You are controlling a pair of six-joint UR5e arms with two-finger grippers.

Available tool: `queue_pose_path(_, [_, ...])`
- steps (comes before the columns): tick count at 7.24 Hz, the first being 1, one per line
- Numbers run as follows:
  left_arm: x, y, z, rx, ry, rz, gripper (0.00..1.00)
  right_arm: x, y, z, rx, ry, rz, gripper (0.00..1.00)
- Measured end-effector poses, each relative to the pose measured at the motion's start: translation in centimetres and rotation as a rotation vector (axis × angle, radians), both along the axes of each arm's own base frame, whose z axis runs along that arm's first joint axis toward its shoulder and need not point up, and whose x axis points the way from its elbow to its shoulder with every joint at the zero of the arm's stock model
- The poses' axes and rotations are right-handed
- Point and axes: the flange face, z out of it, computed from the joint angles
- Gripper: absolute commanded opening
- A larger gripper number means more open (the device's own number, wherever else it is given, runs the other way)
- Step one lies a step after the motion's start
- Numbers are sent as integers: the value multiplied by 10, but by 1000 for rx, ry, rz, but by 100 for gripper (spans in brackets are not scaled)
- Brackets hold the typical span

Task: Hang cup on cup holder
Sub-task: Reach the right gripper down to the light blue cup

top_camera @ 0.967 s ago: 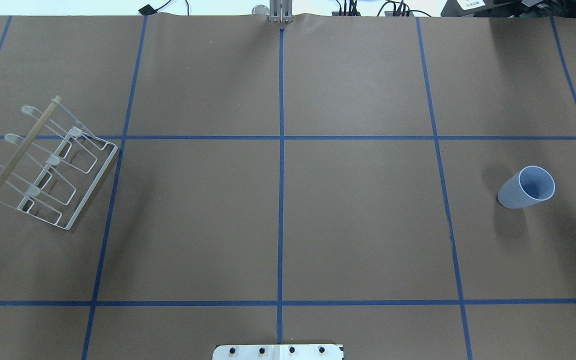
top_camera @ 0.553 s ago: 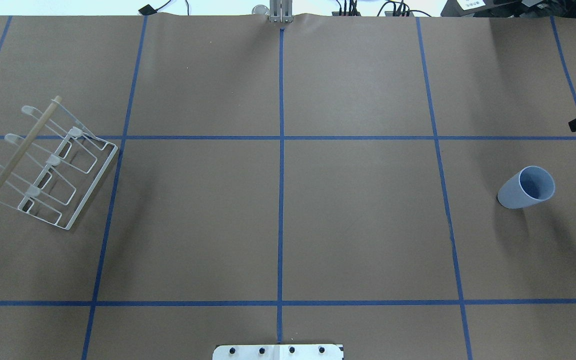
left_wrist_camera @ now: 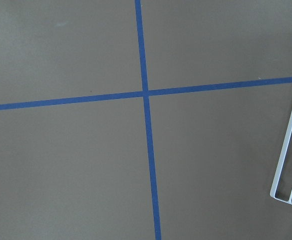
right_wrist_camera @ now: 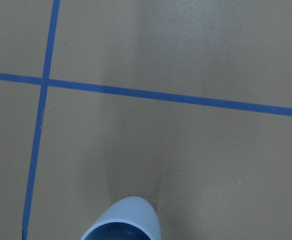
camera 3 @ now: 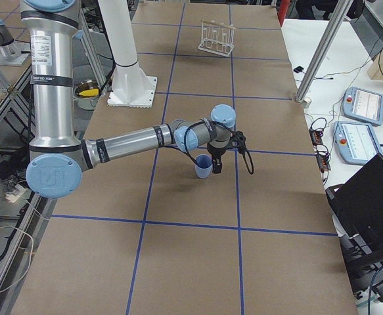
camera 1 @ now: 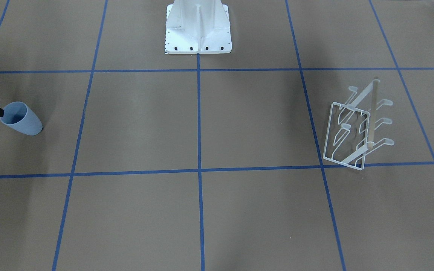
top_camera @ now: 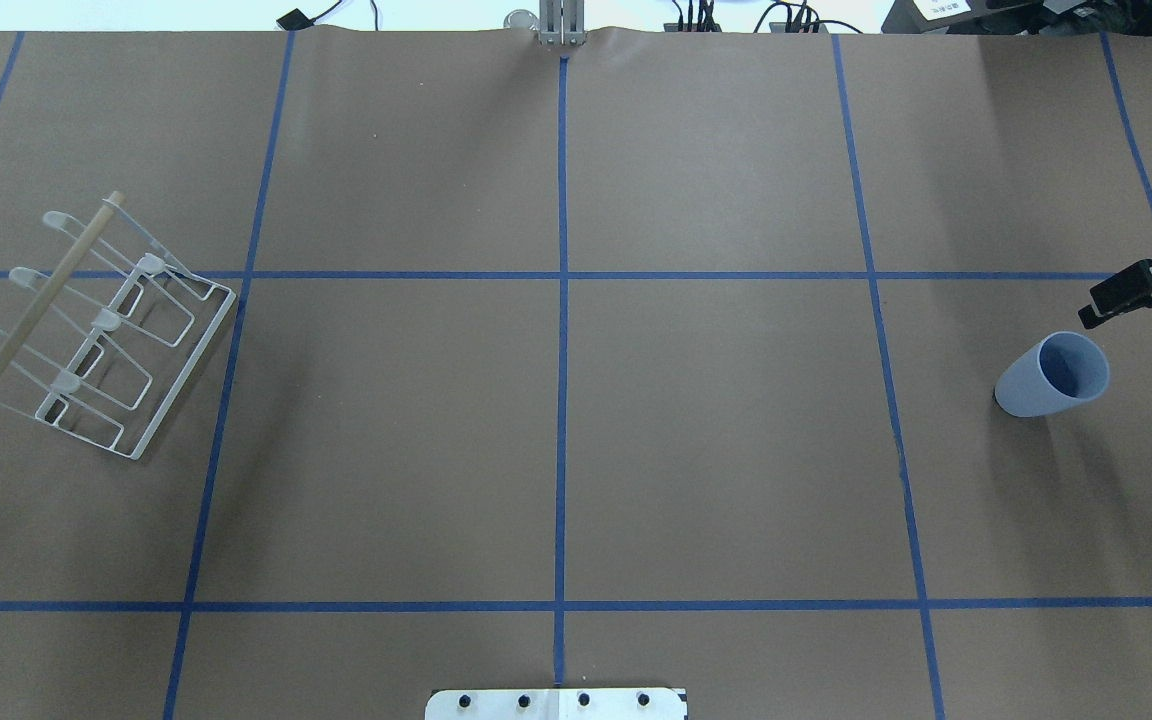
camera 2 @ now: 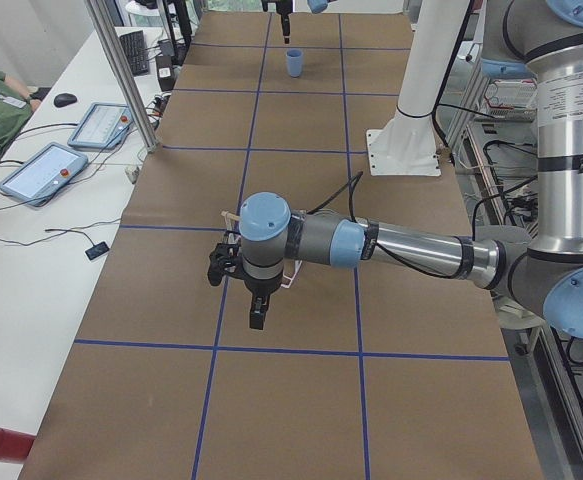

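Note:
The pale blue cup (top_camera: 1051, 375) stands upright, rim up, at the table's right side. It also shows in the front view (camera 1: 21, 118) and at the bottom of the right wrist view (right_wrist_camera: 123, 220). The white wire cup holder (top_camera: 96, 330) with its wooden rod stands at the far left, empty, and its corner shows in the left wrist view (left_wrist_camera: 291, 150). My right gripper (top_camera: 1128, 242) is open just beyond the cup, and one finger (top_camera: 1126, 292) is close to the rim. My left gripper (camera 2: 256, 310) hangs near the holder, and I cannot tell if it is open or shut.
The white robot base (camera 1: 198, 28) sits at the table's middle edge. Blue tape lines (top_camera: 562, 300) grid the brown table. A side bench with tablets (camera 2: 46, 170) and a metal post (camera 2: 121, 75) runs along the far edge.
My right gripper has come into the overhead view from the right edge and moved toward the cup. The cup and the cup holder have not moved.

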Motion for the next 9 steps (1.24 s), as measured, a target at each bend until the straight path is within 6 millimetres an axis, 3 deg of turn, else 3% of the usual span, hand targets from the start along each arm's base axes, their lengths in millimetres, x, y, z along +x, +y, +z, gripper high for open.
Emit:
queue_pose_path(2, [0,0,-1,1,0,0,98,-15,1,13,-21,10,-30,100])
queue_pose_path(6, [0,-1,-1,2,0,0,98,-25,7,26,-46,16,-58,100])
queue_pose_path(7, [0,-2,-2,3,0,1,98,-28,9,30,-53,19,-66,91])
queue_pose_path(9, [0,-2,-2,4,0,1,98,-34,11,34,-61,23,-77,38])
